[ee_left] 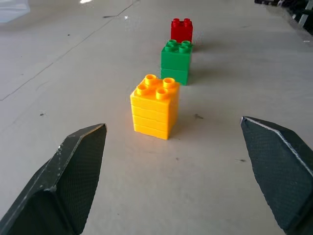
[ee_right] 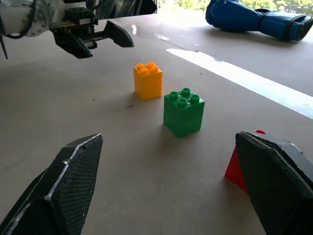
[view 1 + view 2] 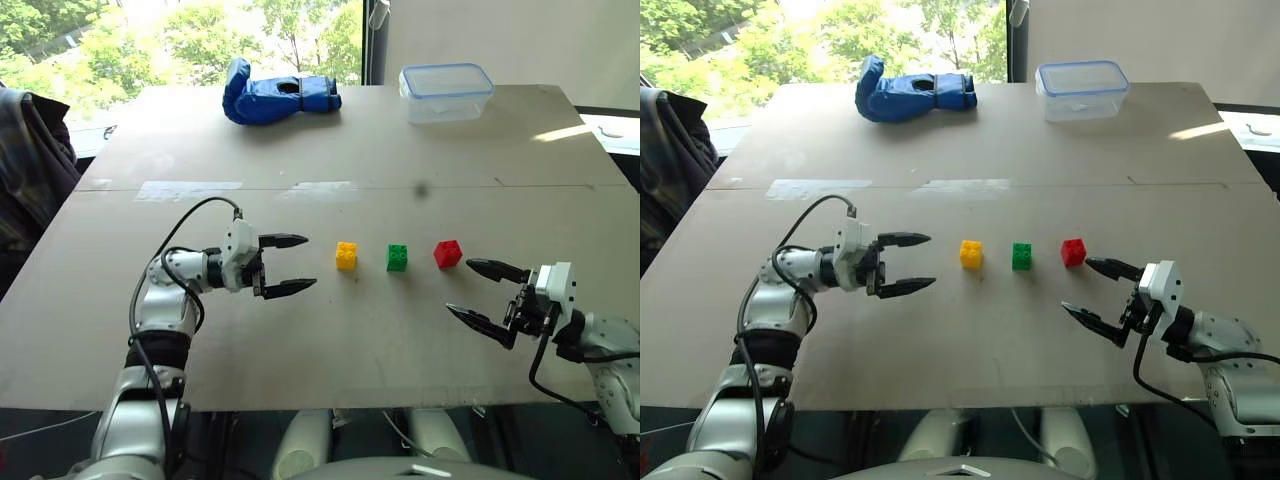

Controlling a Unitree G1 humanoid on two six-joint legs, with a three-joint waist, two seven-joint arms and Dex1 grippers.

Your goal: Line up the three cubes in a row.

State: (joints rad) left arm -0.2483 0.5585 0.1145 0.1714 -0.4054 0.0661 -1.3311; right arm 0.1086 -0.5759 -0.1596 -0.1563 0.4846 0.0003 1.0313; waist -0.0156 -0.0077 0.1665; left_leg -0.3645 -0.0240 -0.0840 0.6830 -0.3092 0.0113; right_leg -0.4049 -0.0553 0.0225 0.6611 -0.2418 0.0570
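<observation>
Yellow cube [image 3: 346, 256], green cube [image 3: 397, 257] and red cube [image 3: 448, 253] stand apart in one row across the table [image 3: 300, 340], its axis running between my claws, left gripper [image 3: 290, 264] empty, spread, facing yellow; right gripper [image 3: 482, 293] empty, spread, nearest red.

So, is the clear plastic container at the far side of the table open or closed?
Closed: the clear container has its blue-rimmed lid sitting flat on top.
</observation>
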